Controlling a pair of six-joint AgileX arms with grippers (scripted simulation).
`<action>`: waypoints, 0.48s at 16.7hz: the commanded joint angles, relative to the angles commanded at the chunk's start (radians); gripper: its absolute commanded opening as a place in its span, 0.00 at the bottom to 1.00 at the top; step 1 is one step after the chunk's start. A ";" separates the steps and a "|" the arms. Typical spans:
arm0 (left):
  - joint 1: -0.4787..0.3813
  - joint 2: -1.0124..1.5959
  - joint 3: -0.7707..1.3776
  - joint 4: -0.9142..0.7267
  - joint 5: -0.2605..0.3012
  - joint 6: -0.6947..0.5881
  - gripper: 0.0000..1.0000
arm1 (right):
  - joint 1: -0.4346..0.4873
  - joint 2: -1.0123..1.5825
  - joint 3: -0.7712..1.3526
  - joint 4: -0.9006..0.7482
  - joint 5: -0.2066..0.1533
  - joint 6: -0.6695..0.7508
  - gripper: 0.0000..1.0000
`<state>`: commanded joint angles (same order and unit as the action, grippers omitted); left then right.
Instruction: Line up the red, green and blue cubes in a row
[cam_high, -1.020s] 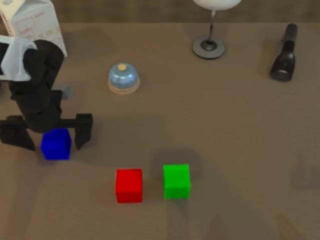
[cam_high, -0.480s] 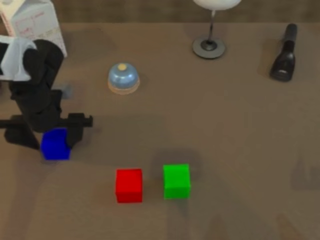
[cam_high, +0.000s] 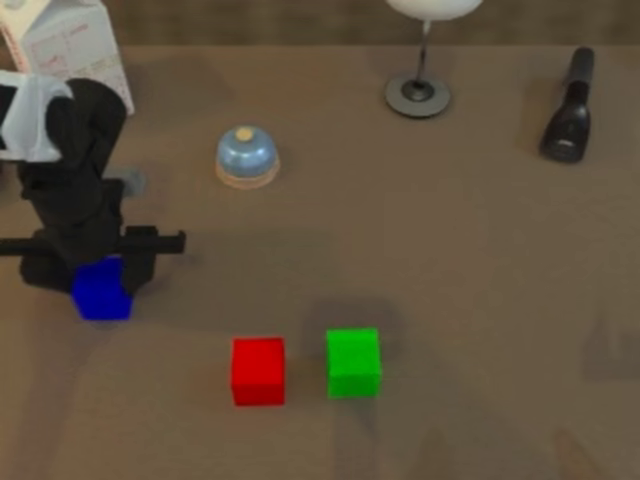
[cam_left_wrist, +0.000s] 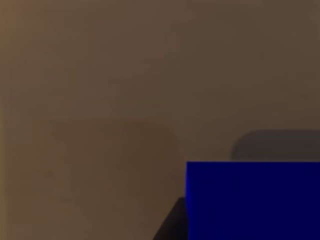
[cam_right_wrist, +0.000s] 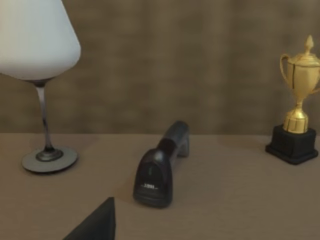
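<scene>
Blue cube (cam_high: 101, 291) pinched in left hand (cam_high: 95, 262), counter's left side. Red cube (cam_high: 258, 370) and green cube (cam_high: 353, 362) sit side by side, apart. Right hand's state: empty.

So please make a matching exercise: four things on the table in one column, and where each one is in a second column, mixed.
1. blue cube
2. green cube
3. bell
4. scanner

a. far right of the table
b. directly right of the red cube
c. between the jaws of the left gripper
d. behind the red cube, toward the carton

Pairs: 1-c, 2-b, 3-d, 4-a
</scene>
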<state>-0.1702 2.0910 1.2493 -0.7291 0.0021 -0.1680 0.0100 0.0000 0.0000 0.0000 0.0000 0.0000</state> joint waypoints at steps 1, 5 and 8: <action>0.000 0.000 0.000 0.000 0.000 0.000 0.00 | 0.000 0.000 0.000 0.000 0.000 0.000 1.00; -0.001 -0.031 0.010 -0.015 -0.005 0.003 0.00 | 0.000 0.000 0.000 0.000 0.000 0.000 1.00; -0.002 -0.046 0.035 -0.057 -0.001 0.006 0.00 | 0.000 0.000 0.000 0.000 0.000 0.000 1.00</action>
<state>-0.1717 2.0453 1.2845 -0.7858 0.0007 -0.1620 0.0100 0.0000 0.0000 0.0000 0.0000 0.0000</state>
